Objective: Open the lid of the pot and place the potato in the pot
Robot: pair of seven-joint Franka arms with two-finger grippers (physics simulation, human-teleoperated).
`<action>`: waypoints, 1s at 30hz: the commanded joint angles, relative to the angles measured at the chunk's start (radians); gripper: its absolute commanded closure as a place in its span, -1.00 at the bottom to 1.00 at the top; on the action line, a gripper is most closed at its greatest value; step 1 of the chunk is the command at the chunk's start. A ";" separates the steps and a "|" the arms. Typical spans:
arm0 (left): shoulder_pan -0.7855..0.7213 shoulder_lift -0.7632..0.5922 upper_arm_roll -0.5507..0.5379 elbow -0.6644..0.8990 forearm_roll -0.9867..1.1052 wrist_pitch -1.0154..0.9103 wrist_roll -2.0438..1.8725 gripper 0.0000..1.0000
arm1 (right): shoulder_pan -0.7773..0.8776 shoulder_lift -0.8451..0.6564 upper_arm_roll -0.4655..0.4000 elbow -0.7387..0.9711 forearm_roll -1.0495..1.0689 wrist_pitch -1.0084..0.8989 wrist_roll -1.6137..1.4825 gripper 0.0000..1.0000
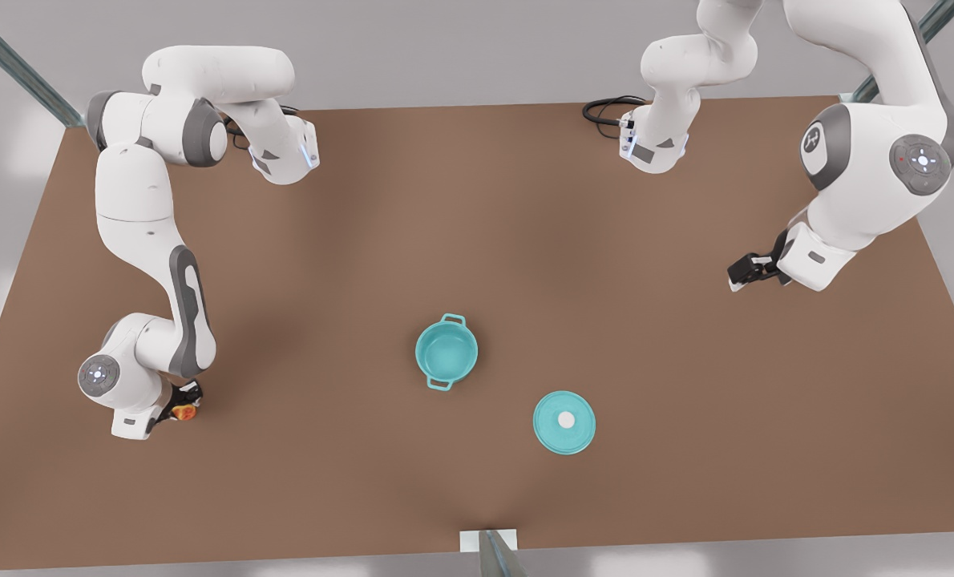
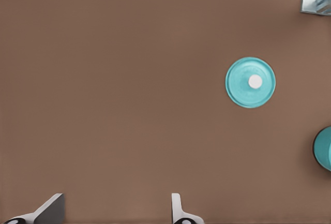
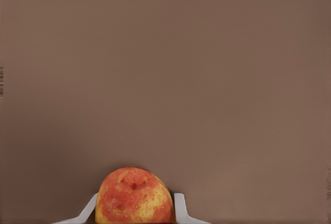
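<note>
Teal pot (image 1: 446,351) sits uncovered; right gripper (image 1: 182,410) clamps potato (image 1: 183,412), left gripper (image 1: 745,271) gapes.

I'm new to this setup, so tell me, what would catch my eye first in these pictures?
Probably the open teal pot mid-table, with the pot lid lying flat beside it toward the front view's right. Next, the potato gripped by the right gripper at the front view's left, while the left gripper waits open opposite.

Two white arms (image 1: 136,200) with grey joints, round button rings, blue lights, and black claws (image 1: 745,271).
</note>
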 commanded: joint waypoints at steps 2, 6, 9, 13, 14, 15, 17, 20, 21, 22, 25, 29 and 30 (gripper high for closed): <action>-0.001 -0.002 -0.001 0.001 0.001 -0.003 0.159 -1.00 | 0.000 -0.004 0.000 0.000 0.000 -0.006 -0.027 -0.15; -0.001 -0.005 -0.001 0.001 0.001 -0.004 0.160 -1.00 | 0.003 -0.021 0.000 0.000 0.003 -0.026 -0.049 -0.08; -0.001 -0.008 -0.001 0.001 0.002 -0.007 0.160 -1.00 | 0.006 -0.067 0.024 0.000 0.006 -0.088 -0.046 -0.01; -0.001 -0.008 -0.001 0.001 0.002 -0.009 0.159 -1.00 | 0.087 -0.130 0.026 0.025 0.014 -0.180 -0.041 -0.01; -0.001 -0.007 0.001 0.001 0.002 -0.009 0.159 -1.00 | 0.109 -0.136 0.026 0.027 0.014 -0.187 -0.041 -0.01; -0.001 -0.005 0.001 0.001 0.002 -0.007 0.160 -1.00 | 0.124 -0.145 0.026 0.028 0.016 -0.189 -0.040 -0.01; -0.001 -0.005 0.001 0.001 0.004 -0.007 0.159 -1.00 | 0.166 -0.145 0.031 0.048 0.020 -0.201 -0.029 -0.01; -0.001 -0.008 0.001 0.001 0.007 -0.010 0.159 -1.00 | 0.236 -0.162 0.032 0.048 0.040 -0.243 0.028 -0.01; -0.001 -0.008 0.001 0.001 0.008 -0.010 0.159 -1.00 | 0.256 -0.174 0.032 0.048 0.046 -0.258 0.051 -0.01; -0.001 -0.008 0.001 0.001 0.008 -0.010 0.159 -1.00 | 0.273 -0.184 0.032 0.050 0.048 -0.270 0.071 -0.01; -0.001 -0.010 0.001 -0.001 0.007 -0.012 0.159 -1.00 | 0.324 -0.188 0.034 0.068 0.079 -0.302 0.114 -0.01; 0.001 -0.015 0.005 -0.004 0.002 -0.012 0.146 -1.00 | 0.403 -0.223 0.040 0.071 0.094 -0.345 0.204 0.01; -0.001 -0.015 0.004 -0.006 0.004 -0.007 0.146 -1.00 | 0.419 -0.231 0.040 0.063 0.092 -0.345 0.223 0.01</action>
